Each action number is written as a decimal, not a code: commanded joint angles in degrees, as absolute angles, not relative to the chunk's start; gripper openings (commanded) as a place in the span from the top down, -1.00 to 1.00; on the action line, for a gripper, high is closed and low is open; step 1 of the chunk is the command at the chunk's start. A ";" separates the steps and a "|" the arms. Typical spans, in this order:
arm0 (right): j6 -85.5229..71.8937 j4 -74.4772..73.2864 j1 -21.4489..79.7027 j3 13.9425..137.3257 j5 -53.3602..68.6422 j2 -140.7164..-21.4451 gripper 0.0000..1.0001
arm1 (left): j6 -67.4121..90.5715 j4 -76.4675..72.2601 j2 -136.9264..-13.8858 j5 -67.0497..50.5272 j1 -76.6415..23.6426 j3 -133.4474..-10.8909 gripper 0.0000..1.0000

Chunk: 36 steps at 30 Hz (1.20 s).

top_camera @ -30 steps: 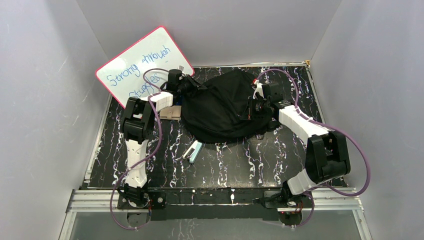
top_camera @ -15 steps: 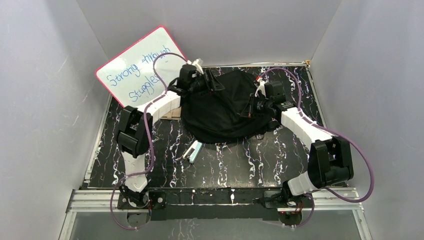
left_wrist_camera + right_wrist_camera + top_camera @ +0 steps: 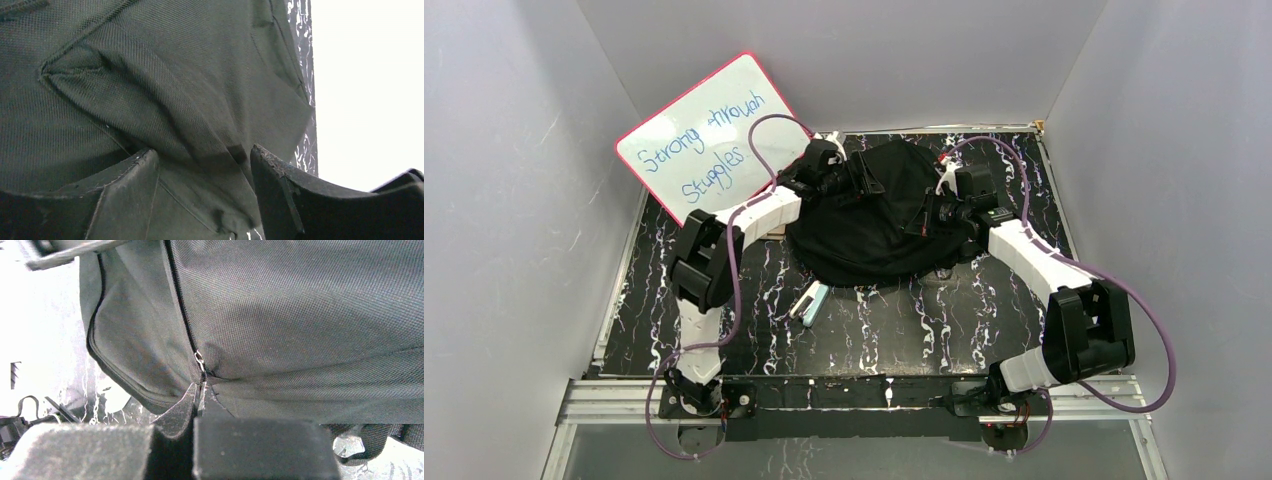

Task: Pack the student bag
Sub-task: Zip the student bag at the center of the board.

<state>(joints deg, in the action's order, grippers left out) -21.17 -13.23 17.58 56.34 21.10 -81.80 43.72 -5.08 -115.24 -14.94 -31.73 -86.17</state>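
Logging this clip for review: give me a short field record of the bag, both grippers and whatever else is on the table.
bag: large black soft fabric backpack, slumped at the far middle of the black marbled table
left gripper: open, fingers apart over the bag's far left fabric
right gripper: shut on the metal zipper pull at the bag's right side
loose item: small pale blue and white object, in front of the bag, apart from it
background: pink-framed whiteboard leaning at the far left
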 commanded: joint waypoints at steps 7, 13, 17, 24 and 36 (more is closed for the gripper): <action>-20.94 -14.30 17.31 57.88 21.29 -77.80 1.00 | 39.39 -2.21 -121.16 -15.65 -32.34 -94.07 0.39; -20.31 -14.72 17.25 60.43 19.28 -77.48 1.00 | 34.05 1.64 -119.48 -13.73 -32.05 -93.88 1.00; -20.84 -13.46 17.24 63.42 19.38 -79.05 1.00 | 33.02 1.81 -118.47 -13.85 -31.99 -92.99 1.00; -22.42 -9.35 17.31 69.00 22.90 -84.46 1.00 | 33.62 1.75 -118.67 -15.11 -31.99 -93.38 1.00; -24.50 -5.24 17.27 77.05 26.85 -96.05 1.00 | 35.01 1.41 -118.96 -16.14 -32.07 -94.43 1.00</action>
<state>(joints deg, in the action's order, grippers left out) -22.39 -12.21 17.58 72.53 24.29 -94.24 35.55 -0.25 -121.45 -14.96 -31.92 -92.64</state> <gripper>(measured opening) 0.014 0.033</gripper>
